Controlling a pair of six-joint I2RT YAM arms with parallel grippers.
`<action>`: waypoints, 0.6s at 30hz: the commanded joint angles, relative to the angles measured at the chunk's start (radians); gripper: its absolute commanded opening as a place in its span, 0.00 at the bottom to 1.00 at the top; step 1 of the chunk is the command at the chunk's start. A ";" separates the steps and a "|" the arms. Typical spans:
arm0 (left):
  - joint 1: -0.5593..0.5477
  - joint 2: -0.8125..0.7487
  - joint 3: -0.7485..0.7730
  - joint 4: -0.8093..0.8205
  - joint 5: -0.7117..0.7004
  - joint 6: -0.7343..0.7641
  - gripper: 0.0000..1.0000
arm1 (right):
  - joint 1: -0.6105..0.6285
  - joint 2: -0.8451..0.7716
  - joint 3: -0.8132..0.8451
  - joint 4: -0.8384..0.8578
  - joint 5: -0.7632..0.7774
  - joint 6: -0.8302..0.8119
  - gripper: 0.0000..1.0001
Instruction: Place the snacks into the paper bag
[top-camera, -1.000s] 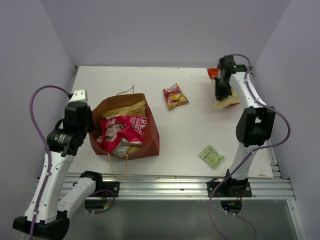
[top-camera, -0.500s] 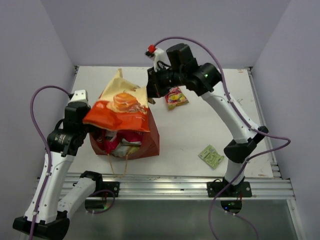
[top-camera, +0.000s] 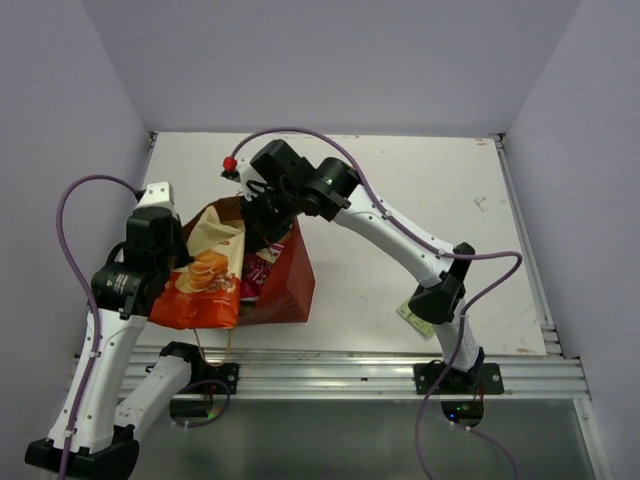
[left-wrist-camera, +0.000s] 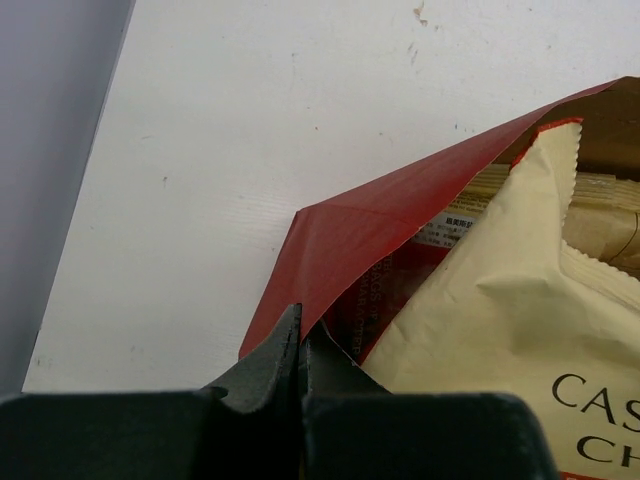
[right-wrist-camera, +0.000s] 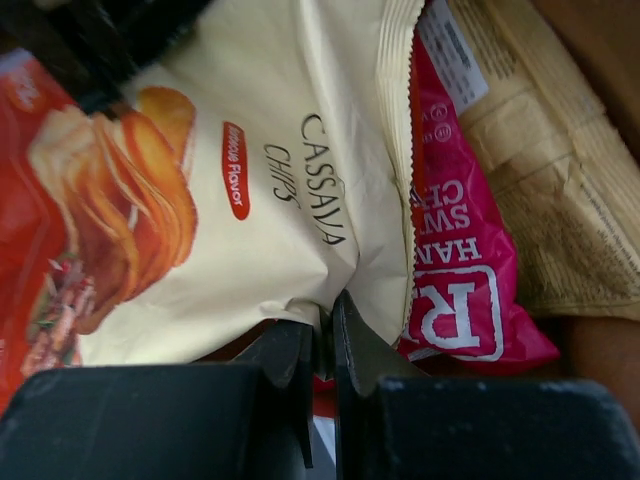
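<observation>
The dark red paper bag (top-camera: 288, 282) lies open at the left of the table. My left gripper (left-wrist-camera: 300, 328) is shut on the bag's red rim (left-wrist-camera: 350, 240). My right gripper (right-wrist-camera: 325, 320) reaches over the bag and is shut on the edge of the cream-and-orange cassava chips packet (right-wrist-camera: 230, 190). In the top view that packet (top-camera: 205, 278) hangs over the bag's mouth and front left edge. A pink-red packet (right-wrist-camera: 462, 275) and a tan kraft pouch (right-wrist-camera: 565, 200) lie inside the bag. The small green sachet (top-camera: 410, 314) lies on the table, partly behind the right arm's elbow.
The right arm (top-camera: 390, 225) stretches across the middle of the table and hides what lies under it. Purple walls close the table at the left, back and right. A metal rail (top-camera: 330, 365) runs along the near edge.
The right arm swung from the far right corner to the bag with the chips packet, then carried it leftward over the bag's mouth. The yellow-red packet is now hidden by the arm. The left arm held still.
</observation>
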 joint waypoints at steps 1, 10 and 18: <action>0.000 -0.030 0.016 0.091 0.003 0.008 0.00 | 0.012 0.025 0.183 -0.028 0.005 0.062 0.00; -0.002 -0.036 0.019 0.088 0.009 0.009 0.00 | 0.012 -0.018 0.050 0.000 0.163 0.064 0.00; -0.011 -0.044 0.018 0.087 0.007 0.009 0.00 | 0.004 0.077 0.070 -0.208 0.470 0.025 0.00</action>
